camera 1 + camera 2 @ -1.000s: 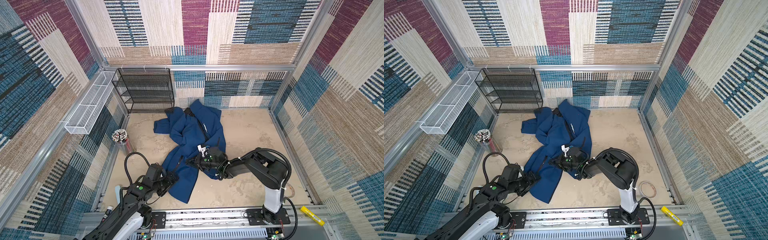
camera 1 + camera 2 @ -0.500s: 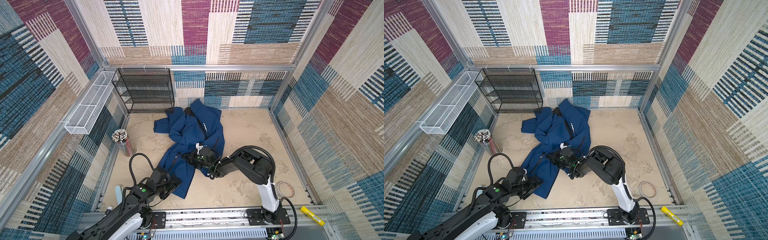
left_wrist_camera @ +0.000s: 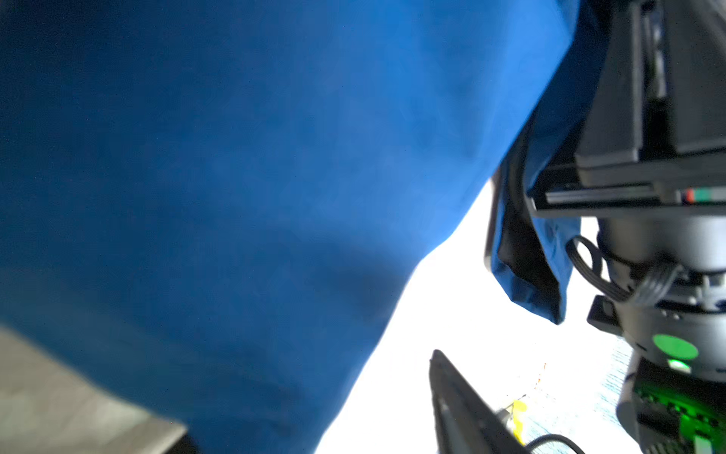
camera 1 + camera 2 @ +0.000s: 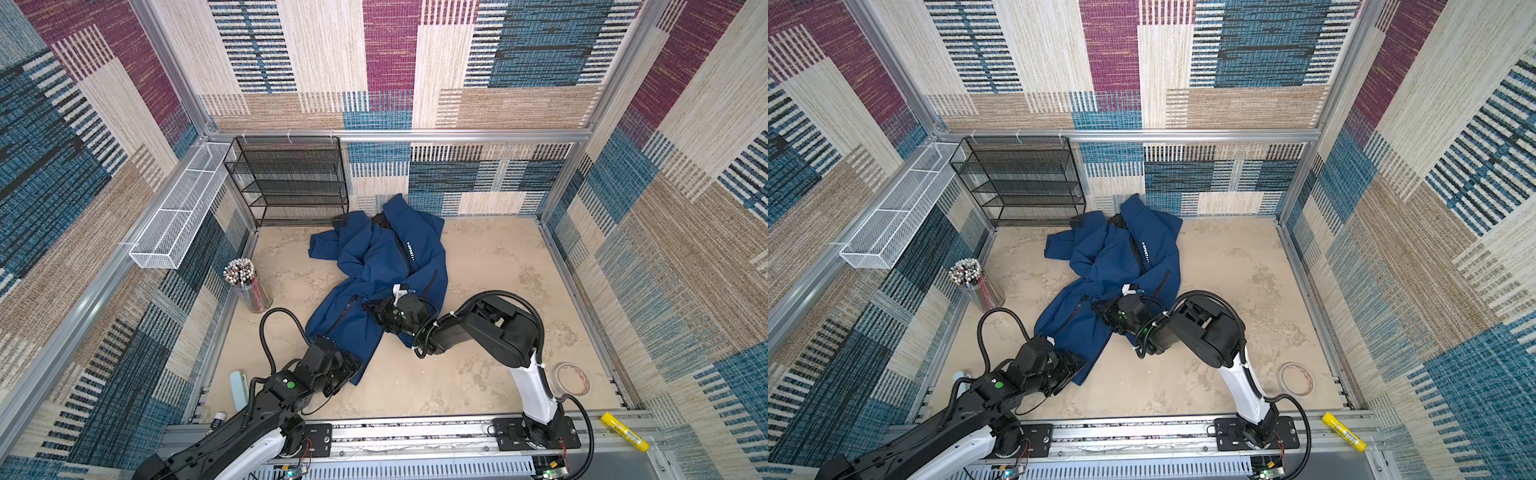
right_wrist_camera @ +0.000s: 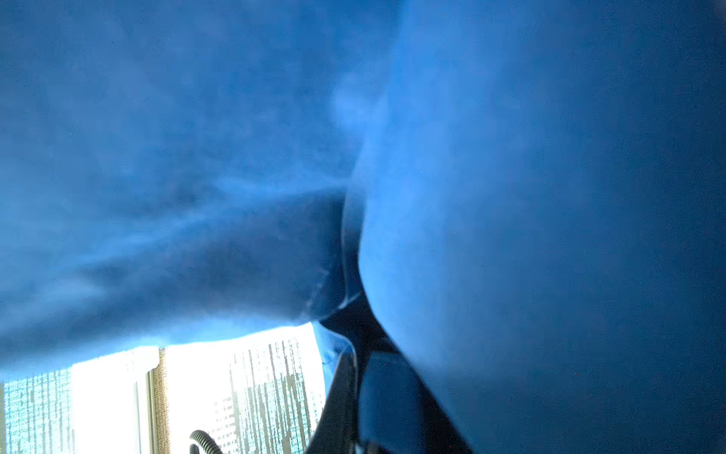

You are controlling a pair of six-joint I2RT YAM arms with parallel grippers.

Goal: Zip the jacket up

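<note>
Jacket (image 4: 374, 266) sprawled across the worktop (image 4: 490, 270), collar at 12 o'clock, hem at 7. Right tool (image 4: 369, 309) clamped shut on its mid-front fabric. Left tool (image 4: 353, 366) at the hem corner, not yet gripping, whether closing impossible to tell. Best to pin the hem taut, then find the slider. White chest lettering: X-SPORT (image 4: 409, 252).

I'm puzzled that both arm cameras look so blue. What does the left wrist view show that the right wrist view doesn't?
Only the left wrist view shows the right arm, black with a green dot and a green-lit board below it. Both wrist views show some striped wall and a black cable. Both are mostly filled by the blurred blue jacket, very close to the lens, with bright light under its edge.
</note>
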